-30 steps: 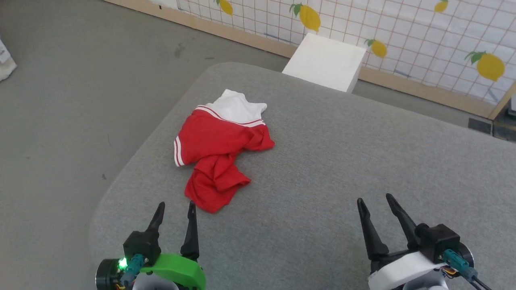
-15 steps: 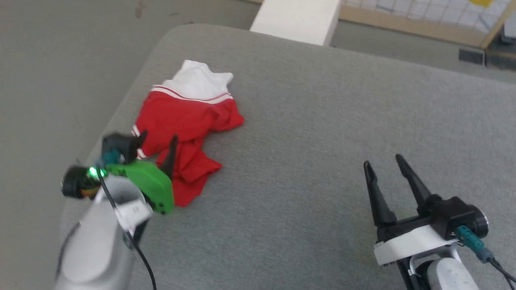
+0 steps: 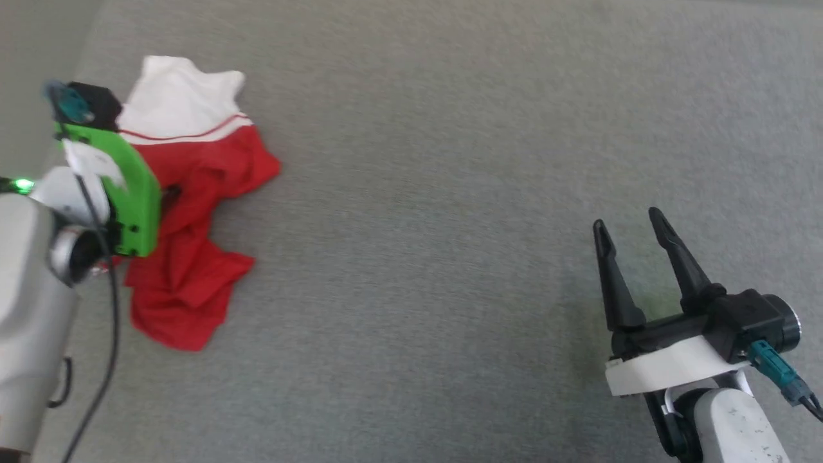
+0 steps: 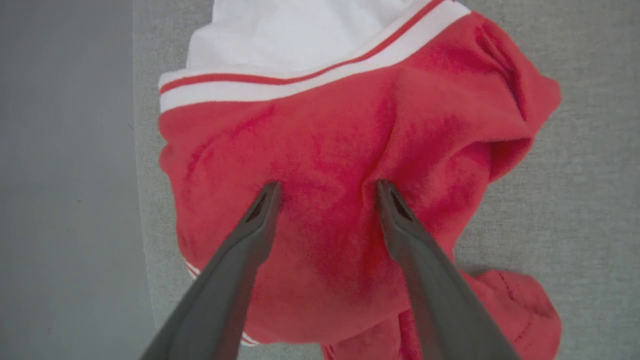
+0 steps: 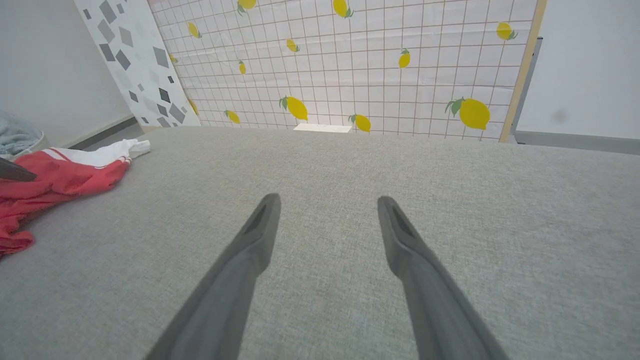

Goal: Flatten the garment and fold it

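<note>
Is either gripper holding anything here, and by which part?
Nothing is held. The left gripper is open, tips at the red body of the garment; the right gripper is open, well apart from it.

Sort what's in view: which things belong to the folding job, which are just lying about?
Job: crumpled garment; left end effector, open over it; right end effector, open, away from it; grey padded surface underneath.
Lying about: lemon-print panel; white block; patterned board.
</note>
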`<state>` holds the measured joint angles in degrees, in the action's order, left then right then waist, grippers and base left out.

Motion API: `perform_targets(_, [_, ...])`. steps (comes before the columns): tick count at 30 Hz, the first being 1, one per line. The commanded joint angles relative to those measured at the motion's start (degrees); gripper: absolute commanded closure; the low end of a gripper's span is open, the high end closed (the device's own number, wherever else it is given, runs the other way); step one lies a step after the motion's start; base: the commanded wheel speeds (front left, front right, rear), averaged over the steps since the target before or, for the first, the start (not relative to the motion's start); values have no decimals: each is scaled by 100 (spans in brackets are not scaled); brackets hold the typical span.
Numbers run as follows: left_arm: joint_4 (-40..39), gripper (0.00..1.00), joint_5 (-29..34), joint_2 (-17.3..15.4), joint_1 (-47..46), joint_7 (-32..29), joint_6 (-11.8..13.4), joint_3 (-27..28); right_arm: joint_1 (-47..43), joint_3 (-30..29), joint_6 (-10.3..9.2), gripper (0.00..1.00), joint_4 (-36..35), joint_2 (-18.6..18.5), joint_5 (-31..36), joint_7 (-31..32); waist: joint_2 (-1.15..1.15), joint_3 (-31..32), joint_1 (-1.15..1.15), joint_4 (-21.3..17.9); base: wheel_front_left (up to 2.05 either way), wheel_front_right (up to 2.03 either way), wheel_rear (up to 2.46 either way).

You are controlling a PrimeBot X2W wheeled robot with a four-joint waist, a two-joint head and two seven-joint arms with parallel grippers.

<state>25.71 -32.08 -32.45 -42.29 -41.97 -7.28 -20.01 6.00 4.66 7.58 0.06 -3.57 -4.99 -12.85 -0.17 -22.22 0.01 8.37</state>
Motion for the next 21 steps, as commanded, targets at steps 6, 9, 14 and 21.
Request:
perform_targets(6, [198,0,-632,-254,-106,-1070,-20,-33,193,22,-9,0,72,24,-33,-91,17,-493,-1,-548,0,0,0])
perform_targets(9, [196,0,-767,-303,-33,-1303,-6,-29,220,-56,-9,0,116,41,-85,-122,17,-532,-1,-595,0,0,0])
perform_targets(14, [116,100,-883,-276,124,-1402,113,3,249,-93,-9,0,144,54,-64,-157,17,-584,-1,-610,0,0,0])
perform_targets(21, [-9,100,-902,-300,133,-865,174,205,278,-157,-9,0,231,60,-13,-179,17,-378,-1,-521,0,0,0])
